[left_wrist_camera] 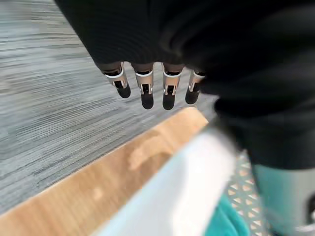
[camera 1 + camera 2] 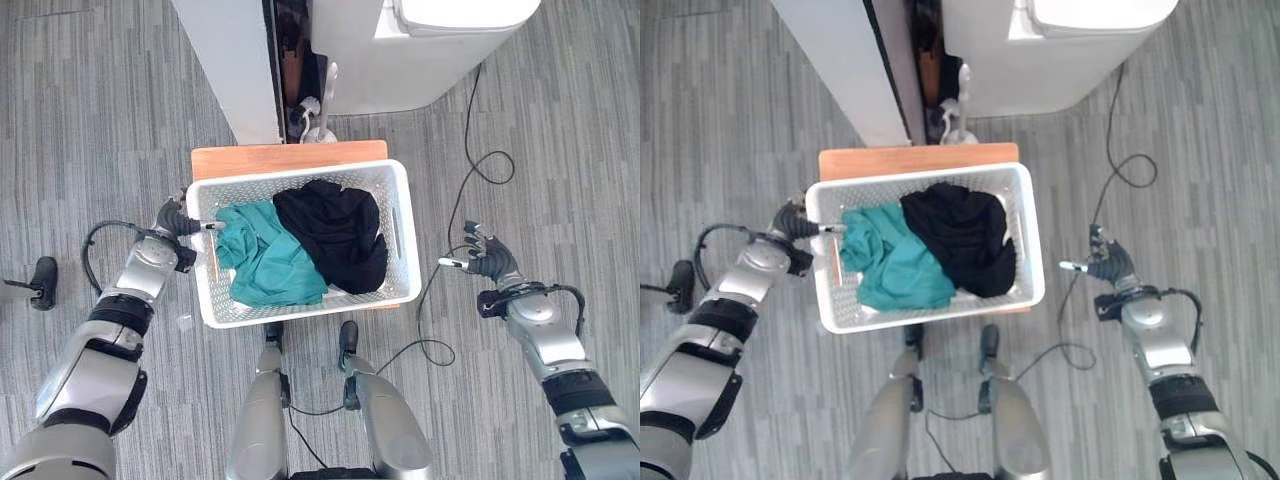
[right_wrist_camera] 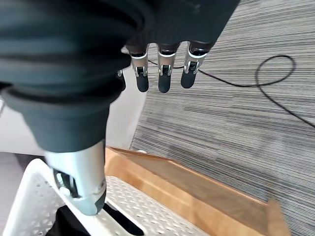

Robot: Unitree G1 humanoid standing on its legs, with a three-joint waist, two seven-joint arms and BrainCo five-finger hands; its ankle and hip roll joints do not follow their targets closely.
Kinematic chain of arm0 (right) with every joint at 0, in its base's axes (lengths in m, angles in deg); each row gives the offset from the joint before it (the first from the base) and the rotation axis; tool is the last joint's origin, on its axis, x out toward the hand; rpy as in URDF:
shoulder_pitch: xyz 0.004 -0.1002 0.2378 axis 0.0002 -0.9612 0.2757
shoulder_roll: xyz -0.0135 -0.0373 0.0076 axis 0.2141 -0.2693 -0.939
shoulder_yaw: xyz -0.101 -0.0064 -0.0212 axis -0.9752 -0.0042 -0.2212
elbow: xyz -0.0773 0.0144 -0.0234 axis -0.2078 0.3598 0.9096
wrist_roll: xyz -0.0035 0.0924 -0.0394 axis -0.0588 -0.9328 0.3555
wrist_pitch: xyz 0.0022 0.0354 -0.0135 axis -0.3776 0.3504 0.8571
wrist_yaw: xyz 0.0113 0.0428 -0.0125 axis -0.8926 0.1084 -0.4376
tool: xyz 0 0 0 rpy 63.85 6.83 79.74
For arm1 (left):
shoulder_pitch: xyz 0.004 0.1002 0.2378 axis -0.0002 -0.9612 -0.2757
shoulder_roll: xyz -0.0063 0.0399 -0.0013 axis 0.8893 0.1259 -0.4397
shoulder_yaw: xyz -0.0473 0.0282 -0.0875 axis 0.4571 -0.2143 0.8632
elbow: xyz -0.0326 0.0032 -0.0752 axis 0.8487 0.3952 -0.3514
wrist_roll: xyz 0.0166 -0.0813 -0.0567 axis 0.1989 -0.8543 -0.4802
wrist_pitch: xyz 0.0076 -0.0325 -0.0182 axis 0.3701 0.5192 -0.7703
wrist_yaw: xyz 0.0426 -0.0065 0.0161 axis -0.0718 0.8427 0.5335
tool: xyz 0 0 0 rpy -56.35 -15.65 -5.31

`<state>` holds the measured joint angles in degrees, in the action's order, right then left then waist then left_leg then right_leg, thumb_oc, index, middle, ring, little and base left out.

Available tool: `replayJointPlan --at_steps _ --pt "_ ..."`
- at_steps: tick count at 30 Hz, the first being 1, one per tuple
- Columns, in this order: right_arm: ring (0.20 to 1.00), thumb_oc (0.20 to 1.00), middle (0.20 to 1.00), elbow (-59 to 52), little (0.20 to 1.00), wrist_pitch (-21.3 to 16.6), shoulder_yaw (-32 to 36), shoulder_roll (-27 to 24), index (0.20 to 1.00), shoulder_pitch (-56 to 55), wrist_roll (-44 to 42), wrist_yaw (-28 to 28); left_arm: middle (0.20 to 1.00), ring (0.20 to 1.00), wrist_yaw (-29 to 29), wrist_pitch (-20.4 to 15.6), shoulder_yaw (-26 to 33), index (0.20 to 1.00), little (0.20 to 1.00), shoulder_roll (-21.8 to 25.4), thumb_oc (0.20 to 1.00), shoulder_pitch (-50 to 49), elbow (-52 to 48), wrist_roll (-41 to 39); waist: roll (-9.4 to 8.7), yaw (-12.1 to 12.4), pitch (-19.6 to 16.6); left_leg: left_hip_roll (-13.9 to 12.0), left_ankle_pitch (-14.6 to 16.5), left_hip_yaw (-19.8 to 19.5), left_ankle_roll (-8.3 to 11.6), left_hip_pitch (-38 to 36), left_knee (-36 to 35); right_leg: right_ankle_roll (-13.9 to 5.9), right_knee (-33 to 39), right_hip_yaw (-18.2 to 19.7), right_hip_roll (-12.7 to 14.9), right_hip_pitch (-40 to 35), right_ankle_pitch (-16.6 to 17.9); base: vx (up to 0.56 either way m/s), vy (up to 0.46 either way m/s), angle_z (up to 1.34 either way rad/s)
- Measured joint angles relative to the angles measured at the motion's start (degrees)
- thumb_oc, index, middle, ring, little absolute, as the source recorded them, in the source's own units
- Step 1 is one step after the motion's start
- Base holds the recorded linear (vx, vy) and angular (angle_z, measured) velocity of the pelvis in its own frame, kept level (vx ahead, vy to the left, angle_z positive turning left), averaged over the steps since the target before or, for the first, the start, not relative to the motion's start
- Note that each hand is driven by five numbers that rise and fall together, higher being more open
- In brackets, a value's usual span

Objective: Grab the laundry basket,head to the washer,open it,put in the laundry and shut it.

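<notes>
White perforated laundry basket [image 2: 300,300] sits on a wooden table [image 2: 250,160] at centre, left hand [image 2: 178,222] at its nine-o'clock rim with relaxed fingers, right hand [image 2: 487,258] spread well off at three o'clock — a one-sided lift would likely tip the basket.

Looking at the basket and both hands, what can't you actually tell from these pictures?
- Basket floor: covered by the green cloth and black cloth, head views.
- Left hand contact with the rim: blurred in its wrist view.
- Wooden stand legs: hidden beneath the basket.
- Washer door: cut off by the top edge.
</notes>
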<state>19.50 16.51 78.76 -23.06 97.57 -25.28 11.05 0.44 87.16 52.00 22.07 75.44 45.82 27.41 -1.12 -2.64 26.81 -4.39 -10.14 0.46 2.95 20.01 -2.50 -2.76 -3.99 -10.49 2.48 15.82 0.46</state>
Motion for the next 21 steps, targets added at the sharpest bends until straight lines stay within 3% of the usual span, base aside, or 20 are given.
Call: replayJointPlan --at_steps 4,9,21 --pt "1.000 1.000 1.000 -0.7 1.000 -0.1 -0.2 0.2 1.000 -1.3 -0.1 0.2 1.000 1.000 2.2 -1.2 1.0 1.000 1.000 -1.5 1.000 -0.2 0.7 -1.1 0.06 0.1 0.0 0.0 0.0 0.0 0.00 0.0 0.1 0.00 -0.1 -0.1 0.0 -0.1 0.0 0.00 0.000 0.00" --pt "1.000 1.000 1.000 -1.3 1.000 -1.0 -0.3 1.8 1.000 -3.9 -0.2 1.4 1.000 1.000 4.8 -1.5 4.9 1.000 1.000 -4.2 1.000 -8.5 -9.7 -5.0 0.09 0.3 0.0 0.0 0.0 -0.1 0.00 0.0 0.1 0.00 0.0 -0.2 0.0 -0.2 0.0 0.00 0.000 0.00" --pt "1.000 1.000 1.000 -4.5 1.000 -1.2 -4.5 3.6 1.000 2.6 0.1 5.0 1.000 1.000 7.3 -2.4 2.6 1.000 1.000 -5.2 1.000 -5.0 -5.1 -4.2 0.66 0.4 0.4 0.0 -0.1 0.2 0.16 0.1 0.0 -0.01 -0.5 0.4 0.1 0.5 0.0 0.00 0.001 -0.01"
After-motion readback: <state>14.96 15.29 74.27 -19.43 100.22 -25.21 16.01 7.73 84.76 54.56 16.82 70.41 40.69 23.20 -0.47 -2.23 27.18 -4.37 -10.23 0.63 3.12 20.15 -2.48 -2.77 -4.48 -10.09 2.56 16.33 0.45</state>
